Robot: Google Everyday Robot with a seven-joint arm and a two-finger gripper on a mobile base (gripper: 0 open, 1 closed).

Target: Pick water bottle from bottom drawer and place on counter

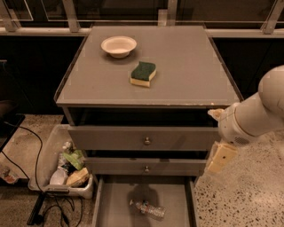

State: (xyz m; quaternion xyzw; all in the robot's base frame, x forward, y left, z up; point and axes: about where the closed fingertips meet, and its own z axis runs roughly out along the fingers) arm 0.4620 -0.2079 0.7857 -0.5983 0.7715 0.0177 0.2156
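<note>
Down at lower right hangs the pincer [221, 158], state unclear; the water bottle [148, 209] lies in the frame-cropped bottom drawer [116, 198].

Lab or office test area, I'd say: speckled floor [248, 199] with loose cables [38, 150], grey drawer cabinet [115, 138], bin [66, 191] of wrappers, metal window frames [71, 13] behind. My gripper [221, 157] hangs right of the cabinet.

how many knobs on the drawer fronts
2: the upper knob on the top front, the lower knob on the front beneath. The bottom drawer may hide a third. The end effector hangs right of the cabinet.
</note>
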